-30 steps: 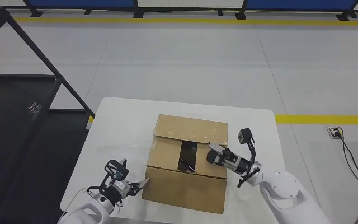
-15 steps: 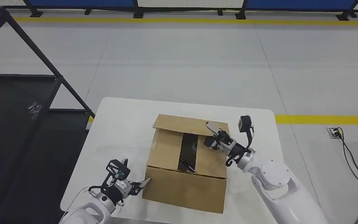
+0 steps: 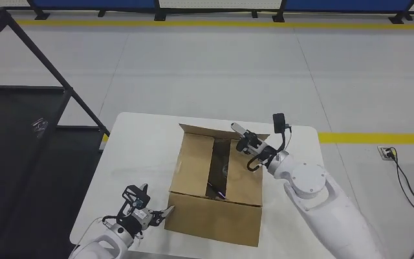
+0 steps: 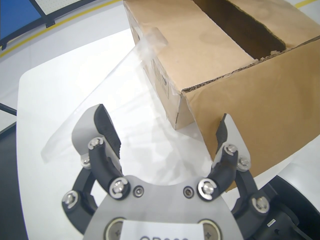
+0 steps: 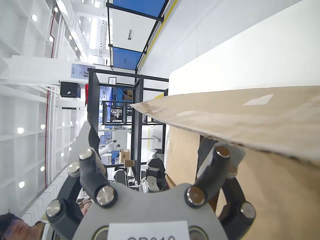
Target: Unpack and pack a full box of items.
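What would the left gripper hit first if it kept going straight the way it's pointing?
Most likely the cardboard box, at its near corner just ahead of the open left gripper. The clear tape strip trailing from the box might brush it first; depth is unclear.

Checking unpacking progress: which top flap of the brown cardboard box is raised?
The far end flap, standing upright by the right gripper; the two long side flaps lie flat.

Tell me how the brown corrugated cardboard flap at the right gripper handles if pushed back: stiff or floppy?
Probably stiff: the brown corrugated cardboard flap shows as one flat sheet beside the right gripper. Likely hinges at its fold rather than bending. Its ragged edge hints it could crease under a hard push.
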You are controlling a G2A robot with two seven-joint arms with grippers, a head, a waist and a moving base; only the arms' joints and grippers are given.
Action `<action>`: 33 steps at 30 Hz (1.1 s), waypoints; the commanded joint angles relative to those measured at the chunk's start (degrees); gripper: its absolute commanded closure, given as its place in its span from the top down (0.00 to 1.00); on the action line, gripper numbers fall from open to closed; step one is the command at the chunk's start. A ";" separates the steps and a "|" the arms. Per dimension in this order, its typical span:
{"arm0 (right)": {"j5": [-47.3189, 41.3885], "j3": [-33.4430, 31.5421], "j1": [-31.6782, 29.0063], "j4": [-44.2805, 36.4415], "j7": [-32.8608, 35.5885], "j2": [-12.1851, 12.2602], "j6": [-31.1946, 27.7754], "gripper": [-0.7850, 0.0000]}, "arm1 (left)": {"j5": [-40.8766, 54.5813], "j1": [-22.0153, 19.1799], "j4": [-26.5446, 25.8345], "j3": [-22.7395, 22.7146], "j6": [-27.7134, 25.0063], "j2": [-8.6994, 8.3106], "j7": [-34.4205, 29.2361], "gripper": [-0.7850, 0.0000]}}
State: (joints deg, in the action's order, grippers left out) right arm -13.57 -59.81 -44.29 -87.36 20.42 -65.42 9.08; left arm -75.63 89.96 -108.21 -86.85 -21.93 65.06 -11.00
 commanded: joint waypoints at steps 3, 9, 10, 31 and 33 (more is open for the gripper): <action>0.01 0.00 0.01 0.00 0.00 0.00 0.00 1.00 | 0.12 -0.32 0.21 0.29 0.22 0.01 -0.01 1.00; -3.99 -0.85 -1.38 -0.67 -2.30 -0.42 -0.02 1.00 | -0.42 -1.43 -0.06 1.80 0.78 0.11 -1.16 1.00; -3.87 -0.72 -1.01 -0.37 -3.97 -0.64 0.49 1.00 | -0.64 -1.57 -0.18 2.01 0.70 0.11 -1.36 1.00; -16.07 13.30 20.73 34.77 -33.37 -13.08 1.80 1.00 | -0.76 0.05 -0.09 0.81 1.44 -0.10 0.19 1.00; -17.27 13.81 21.91 38.04 -32.71 -14.10 1.58 1.00 | -0.67 0.14 -0.14 0.75 1.37 -0.12 0.30 1.00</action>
State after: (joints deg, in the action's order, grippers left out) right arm -30.51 -46.14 -22.77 -50.68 -12.64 -79.23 10.67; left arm -76.31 90.07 -108.32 -86.08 -20.52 64.95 -10.73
